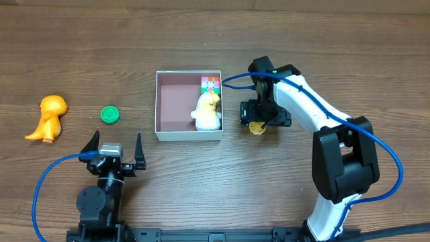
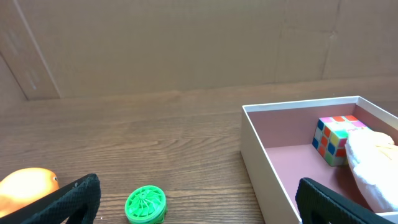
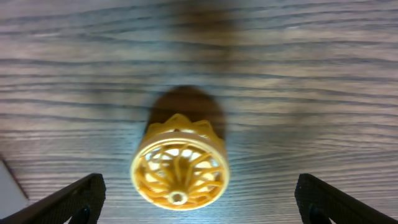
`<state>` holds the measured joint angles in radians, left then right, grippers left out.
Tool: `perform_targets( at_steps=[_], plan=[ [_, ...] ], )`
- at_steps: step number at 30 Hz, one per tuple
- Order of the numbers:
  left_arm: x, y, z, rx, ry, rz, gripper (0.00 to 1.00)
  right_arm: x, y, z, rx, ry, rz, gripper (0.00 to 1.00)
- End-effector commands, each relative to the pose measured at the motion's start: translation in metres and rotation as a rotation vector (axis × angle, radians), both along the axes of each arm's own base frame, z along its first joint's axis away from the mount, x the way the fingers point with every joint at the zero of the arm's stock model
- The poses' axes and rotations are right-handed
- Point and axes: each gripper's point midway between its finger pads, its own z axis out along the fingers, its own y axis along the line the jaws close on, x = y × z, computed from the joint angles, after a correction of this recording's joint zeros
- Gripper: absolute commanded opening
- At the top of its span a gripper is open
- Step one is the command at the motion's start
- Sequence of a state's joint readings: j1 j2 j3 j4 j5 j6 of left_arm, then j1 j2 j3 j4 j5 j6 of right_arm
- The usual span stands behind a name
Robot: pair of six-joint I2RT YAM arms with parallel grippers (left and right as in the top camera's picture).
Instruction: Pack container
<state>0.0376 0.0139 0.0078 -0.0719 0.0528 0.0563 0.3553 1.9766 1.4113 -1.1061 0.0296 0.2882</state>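
Note:
The container [image 1: 161,101] is a square white-walled box with a pinkish floor at the table's middle; it also shows in the left wrist view [image 2: 261,155]. Inside it lie a colourful cube [image 1: 210,83] [image 2: 333,137] and a white and yellow plush toy [image 1: 207,111] [image 2: 376,168]. A yellow wheel [image 1: 256,126] [image 3: 180,165] lies on the table just right of the box. My right gripper [image 1: 259,119] [image 3: 199,208] is open directly above it, fingers on either side. My left gripper [image 1: 114,149] [image 2: 199,211] is open and empty near the front edge. A green wheel [image 1: 110,115] [image 2: 145,205] lies left of the box.
An orange dinosaur toy [image 1: 47,117] [image 2: 25,186] lies at the far left of the wooden table. A cardboard wall [image 2: 186,43] rises behind the table.

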Motion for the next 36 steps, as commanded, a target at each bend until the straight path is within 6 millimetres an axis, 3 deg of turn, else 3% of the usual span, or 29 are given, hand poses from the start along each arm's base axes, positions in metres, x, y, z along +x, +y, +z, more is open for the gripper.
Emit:
perform_targets(
  at_steps=[1, 6, 36],
  plan=[
    [0.0, 0.0, -0.001, 0.014, 0.0, -0.007, 1.0, -0.002, 0.005, -0.005, 0.005, 0.012, 0.018, 1.0],
    [0.0, 0.0, -0.001, 0.014, 0.0, -0.007, 1.0, -0.005, 0.003, -0.017, -0.009, 0.048, 0.019, 1.0],
    [0.0, 0.0, -0.001, 0.014, 0.0, -0.007, 1.0, -0.006, 0.003, -0.031, -0.014, 0.072, 0.041, 1.0]
  ],
)
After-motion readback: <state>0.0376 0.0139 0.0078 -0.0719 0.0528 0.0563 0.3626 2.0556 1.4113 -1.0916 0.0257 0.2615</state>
